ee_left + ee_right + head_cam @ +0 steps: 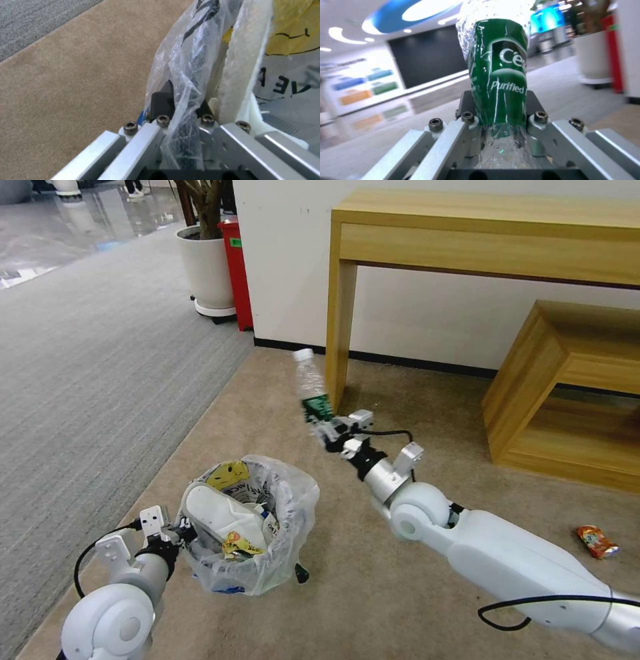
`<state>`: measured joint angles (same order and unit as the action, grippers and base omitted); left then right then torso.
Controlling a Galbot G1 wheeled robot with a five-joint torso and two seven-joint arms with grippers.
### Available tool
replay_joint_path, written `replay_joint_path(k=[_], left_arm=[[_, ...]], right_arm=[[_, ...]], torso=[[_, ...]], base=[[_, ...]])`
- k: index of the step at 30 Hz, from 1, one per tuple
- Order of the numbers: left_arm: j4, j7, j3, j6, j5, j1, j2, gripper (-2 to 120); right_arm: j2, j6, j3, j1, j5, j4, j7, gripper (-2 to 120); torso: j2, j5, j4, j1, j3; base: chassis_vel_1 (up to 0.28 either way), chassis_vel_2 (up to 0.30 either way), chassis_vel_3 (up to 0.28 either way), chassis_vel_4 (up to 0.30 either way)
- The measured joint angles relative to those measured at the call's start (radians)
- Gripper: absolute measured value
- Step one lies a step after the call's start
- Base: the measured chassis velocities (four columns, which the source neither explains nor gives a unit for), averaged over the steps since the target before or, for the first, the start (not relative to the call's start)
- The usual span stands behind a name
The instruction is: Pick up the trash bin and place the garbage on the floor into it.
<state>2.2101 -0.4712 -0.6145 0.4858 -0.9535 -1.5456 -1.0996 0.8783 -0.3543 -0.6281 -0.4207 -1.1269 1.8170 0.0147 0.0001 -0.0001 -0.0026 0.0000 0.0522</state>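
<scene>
The trash bin, a small round bin lined with a crinkly clear bag, is at the lower left on the tan carpet. It holds a white slipper and yellow wrappers. My left gripper is shut on its near rim. In the left wrist view the fingers pinch the bag and the dark rim, beside the slipper. My right gripper is shut on a green-label bottle, held up in the air beyond the bin with its cap pointing away. The right wrist view shows the bottle standing between the jaws of that gripper.
A red wrapper lies on the carpet at the right. A wooden table and a low wooden bench stand against the far wall. A white planter and a red container stand at the back left, by grey carpet.
</scene>
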Motion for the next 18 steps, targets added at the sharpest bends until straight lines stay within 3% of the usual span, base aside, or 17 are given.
replay_joint_path(k=[9,18], left_arm=[[0.013,-0.003,-0.009,0.002,-0.008,-0.001,0.002,1],[0.018,-0.004,-0.016,0.002,-0.014,-0.001,0.003,1]], right_arm=[[0.054,-0.021,-0.169,0.073,-0.005,-0.012,0.02,14],[0.076,-0.022,-0.249,0.092,0.048,-0.066,-0.002,14]], torso=[[0.0,0.0,0.0,0.0,0.0],[0.0,0.0,-0.0001,0.0,0.0]], base=[[0.0,0.0,0.0,0.0],[0.0,0.0,0.0,0.0]])
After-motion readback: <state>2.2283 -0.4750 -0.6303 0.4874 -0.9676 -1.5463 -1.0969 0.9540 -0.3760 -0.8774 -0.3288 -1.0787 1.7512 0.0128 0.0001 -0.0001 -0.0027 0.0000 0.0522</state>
